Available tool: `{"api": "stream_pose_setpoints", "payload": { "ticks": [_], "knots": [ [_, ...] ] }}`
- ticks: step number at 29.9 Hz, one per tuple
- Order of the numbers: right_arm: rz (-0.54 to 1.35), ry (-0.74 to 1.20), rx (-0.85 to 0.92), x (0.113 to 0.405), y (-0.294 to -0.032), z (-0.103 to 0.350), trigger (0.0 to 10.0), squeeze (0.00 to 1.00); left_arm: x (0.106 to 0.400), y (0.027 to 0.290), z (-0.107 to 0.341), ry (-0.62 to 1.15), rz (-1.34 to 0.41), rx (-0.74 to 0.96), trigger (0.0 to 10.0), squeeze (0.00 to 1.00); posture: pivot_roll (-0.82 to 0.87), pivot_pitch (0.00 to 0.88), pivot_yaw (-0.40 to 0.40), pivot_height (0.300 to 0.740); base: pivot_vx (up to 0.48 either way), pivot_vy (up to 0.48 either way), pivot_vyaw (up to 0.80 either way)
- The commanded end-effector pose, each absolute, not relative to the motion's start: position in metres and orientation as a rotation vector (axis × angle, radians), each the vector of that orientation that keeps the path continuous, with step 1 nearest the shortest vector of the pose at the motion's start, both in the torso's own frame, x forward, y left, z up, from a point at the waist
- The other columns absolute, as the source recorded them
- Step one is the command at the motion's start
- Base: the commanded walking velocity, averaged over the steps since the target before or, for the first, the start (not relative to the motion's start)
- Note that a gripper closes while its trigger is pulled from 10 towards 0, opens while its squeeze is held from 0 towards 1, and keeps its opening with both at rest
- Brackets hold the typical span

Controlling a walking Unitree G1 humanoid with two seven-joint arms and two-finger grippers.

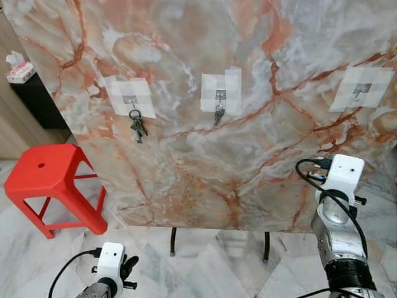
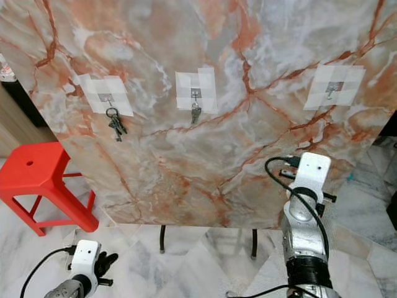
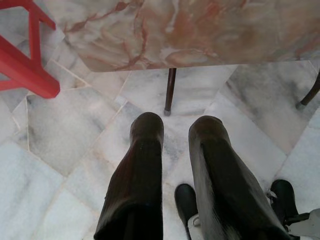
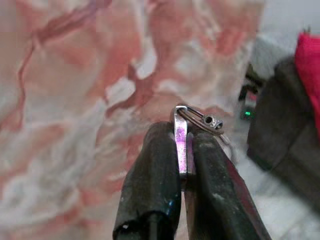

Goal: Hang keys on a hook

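I see one red stool (image 1: pixel 53 180) at far left on the marble floor (image 3: pixel 65 140), beside a tilted marble board (image 1: pixel 205 155) propped on two dark legs. My left hand (image 3: pixel 175 125) hangs low over the floor, its two black fingers (image 3: pixel 142 165) spread apart with nothing between them.

I count three hooks on the board, each stuck on with a white patch. The left hook (image 1: pixel 130 99) carries a bunch of keys (image 1: pixel 138 126). The middle hook (image 1: pixel 219 95) carries one hanging key (image 1: pixel 218 115). The right hook (image 1: pixel 359 90) is bare.

My right arm (image 1: pixel 338 217) is raised in front of the board's lower right part, well below the bare hook. The head views show its white wrist housing from behind but not the fingers. The wrist camera does: my right hand (image 4: pixel 183 135) is pressed together, pinching a silver key (image 4: pixel 181 145) upright, with its ring (image 4: pixel 202 120) poking out above the fingertips, close to the board's face.
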State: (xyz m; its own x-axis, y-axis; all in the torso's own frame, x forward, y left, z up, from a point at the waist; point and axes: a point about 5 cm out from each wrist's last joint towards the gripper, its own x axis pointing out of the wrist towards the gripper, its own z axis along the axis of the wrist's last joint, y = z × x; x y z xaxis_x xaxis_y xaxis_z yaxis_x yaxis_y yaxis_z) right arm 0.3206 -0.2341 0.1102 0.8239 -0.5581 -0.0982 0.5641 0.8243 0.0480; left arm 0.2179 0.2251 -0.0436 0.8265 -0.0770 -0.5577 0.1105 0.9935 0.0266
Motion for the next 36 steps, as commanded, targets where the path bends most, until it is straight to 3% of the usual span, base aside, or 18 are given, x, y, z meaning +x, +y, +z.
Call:
{"api": "stream_pose_setpoints", "payload": {
  "ticks": [1, 4, 9, 10, 12, 14, 17, 23, 26, 27, 28, 29, 33, 36],
  "knots": [
    [-0.637, 0.004, 0.170, 0.324, -0.234, 0.126, 10.0, 0.00, 0.216, 0.226, -0.044, 0.602, -0.116, 0.079, 10.0, 0.00, 0.09, 0.058, 0.051, 0.740, 0.000, 0.000, 0.00],
    [-0.667, -0.002, 0.374, 0.326, -0.228, 0.129, 10.0, 0.00, 0.217, 0.227, -0.044, 0.598, -0.116, 0.083, 10.0, 0.00, 0.09, 0.054, 0.051, 0.740, 0.000, 0.000, 0.00],
    [-0.674, -0.009, 0.500, 0.327, -0.226, 0.129, 10.0, 0.00, 0.218, 0.227, -0.043, 0.595, -0.115, 0.082, 10.0, 0.00, 0.10, 0.047, 0.049, 0.740, 0.000, 0.000, 0.00],
    [-0.681, 0.026, 0.690, 0.328, -0.223, 0.122, 10.0, 0.00, 0.218, 0.227, -0.043, 0.594, -0.115, 0.082, 10.0, 0.00, 0.10, 0.046, 0.050, 0.740, 0.000, 0.000, 0.00],
    [-0.671, 0.064, 0.886, 0.330, -0.219, 0.114, 10.0, 0.00, 0.218, 0.227, -0.043, 0.594, -0.118, 0.084, 10.0, 0.00, 0.10, 0.044, 0.050, 0.740, 0.000, 0.000, 0.00],
    [-0.653, 0.130, 0.884, 0.330, -0.217, 0.105, 10.0, 0.00, 0.218, 0.227, -0.043, 0.594, -0.119, 0.084, 10.0, 0.00, 0.10, 0.039, 0.049, 0.740, 0.000, 0.000, 0.00],
    [-0.589, 0.275, 0.725, 0.330, -0.212, 0.088, 10.0, 0.00, 0.219, 0.226, -0.043, 0.594, -0.120, 0.086, 10.0, 0.00, 0.09, 0.037, 0.048, 0.740, 0.000, 0.000, 0.00],
    [-0.204, 0.654, -0.146, 0.298, -0.204, 0.014, 10.0, 0.00, 0.219, 0.224, -0.043, 0.591, -0.123, 0.081, 10.0, 0.00, 0.09, 0.036, 0.043, 0.740, 0.000, 0.000, 0.00],
    [-0.125, 0.756, -0.112, 0.284, -0.202, -0.003, 10.0, 0.00, 0.219, 0.224, -0.043, 0.590, -0.124, 0.081, 10.0, 0.00, 0.09, 0.036, 0.043, 0.740, 0.000, 0.000, 0.00],
    [-0.001, 0.835, -0.385, 0.270, -0.209, -0.017, 10.0, 0.00, 0.220, 0.225, -0.042, 0.588, -0.122, 0.082, 10.0, 0.00, 0.09, 0.046, 0.042, 0.740, 0.000, 0.000, 0.00],
    [0.077, 0.868, -0.530, 0.263, -0.213, -0.023, 10.0, 0.00, 0.220, 0.225, -0.042, 0.588, -0.120, 0.081, 10.0, 0.00, 0.09, 0.050, 0.042, 0.740, 0.000, 0.000, 0.00],
    [0.077, 0.868, -0.530, 0.263, -0.213, -0.023, 10.0, 0.00, 0.220, 0.225, -0.042, 0.588, -0.120, 0.081, 10.0, 0.00, 0.09, 0.050, 0.042, 0.740, 0.000, 0.000, 0.00],
    [0.408, 1.069, -0.775, 0.231, -0.226, -0.043, 10.0, 0.00, 0.220, 0.226, -0.042, 0.588, -0.117, 0.079, 10.0, 0.00, 0.08, 0.059, 0.039, 0.740, 0.000, 0.000, 0.00],
    [0.494, 1.137, -0.932, 0.223, -0.241, -0.045, 10.0, 0.00, 0.220, 0.225, -0.042, 0.588, -0.117, 0.077, 10.0, 0.00, 0.08, 0.060, 0.038, 0.740, 0.000, 0.000, 0.00]
  ]
}}
